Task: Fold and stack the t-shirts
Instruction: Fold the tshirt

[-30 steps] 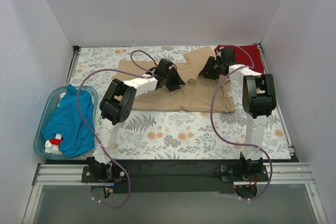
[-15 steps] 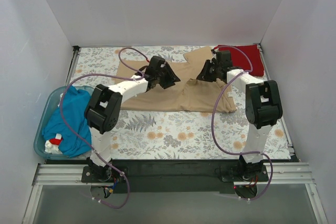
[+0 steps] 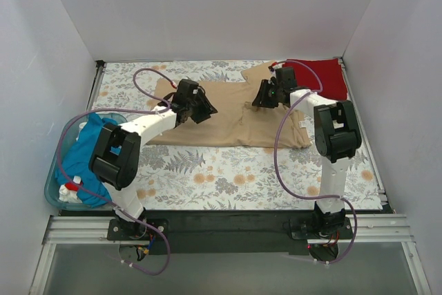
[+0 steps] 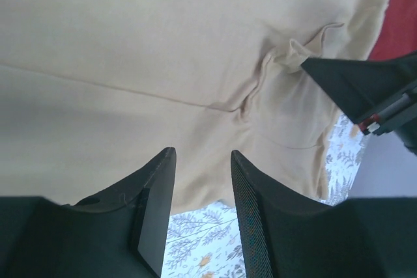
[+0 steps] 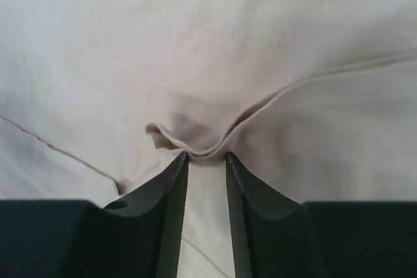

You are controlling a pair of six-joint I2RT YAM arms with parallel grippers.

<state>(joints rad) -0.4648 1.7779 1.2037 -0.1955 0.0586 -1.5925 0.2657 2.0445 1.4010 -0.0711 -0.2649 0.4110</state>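
Tan t-shirt (image 3: pixel 235 126) lying flat on tablecloth (image 3: pixel 228 170), mid-table. Right gripper (image 5: pixel 206 154), jaws narrow, still open around raised fold of it, probably for lifting edge over. Left gripper (image 4: pixel 202 152) hovering above same cloth, jaws part open, holding nothing, likely preparing matching grip.

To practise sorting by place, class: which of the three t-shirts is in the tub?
The teal shirt, heaped in the tub at the left. The tan shirt lies in the middle of the tablecloth, the red shirt at its far right corner.
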